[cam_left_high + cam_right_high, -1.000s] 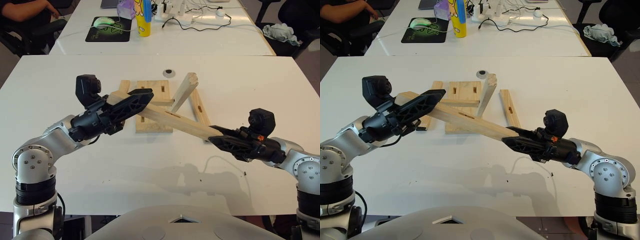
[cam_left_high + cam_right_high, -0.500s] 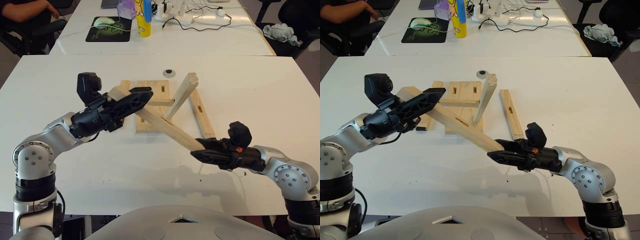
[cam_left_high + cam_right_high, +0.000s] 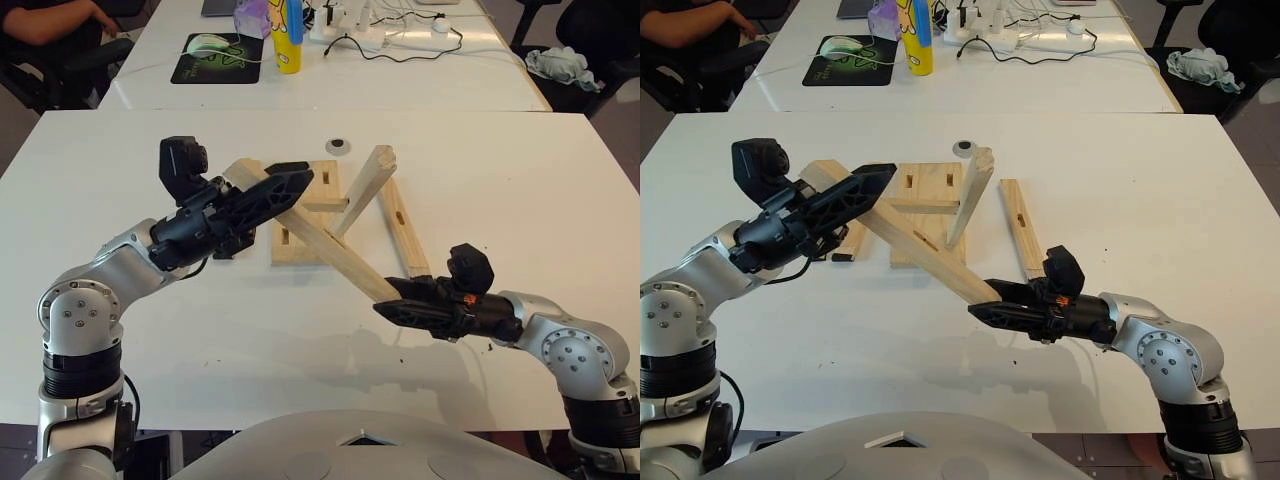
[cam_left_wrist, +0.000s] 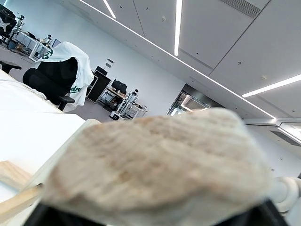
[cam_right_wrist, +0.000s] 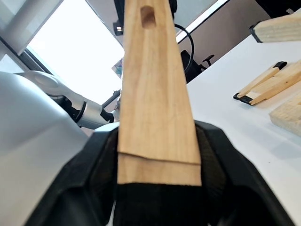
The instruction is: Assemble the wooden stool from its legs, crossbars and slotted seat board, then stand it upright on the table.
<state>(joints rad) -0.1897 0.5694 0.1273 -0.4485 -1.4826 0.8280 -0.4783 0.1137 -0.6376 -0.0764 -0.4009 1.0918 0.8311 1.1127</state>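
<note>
— Count?
— One held leg (image 3: 330,250), pinched by the left fingers (image 3: 280,188) and the right fingers (image 3: 400,308). One seat board (image 3: 295,252) under it on the counter (image 3: 500,180). One spare leg (image 3: 405,235) beyond the right fingers.
— Change?
— Right end drawn inward and lowered.

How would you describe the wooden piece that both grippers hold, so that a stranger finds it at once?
On the white table, find the pale wooden parts gathered around the slotted seat board. Over it runs a long wooden leg, slanting from the left gripper down to the right gripper. Only this piece is clamped at both ends; its neighbours are in no gripper.
</note>
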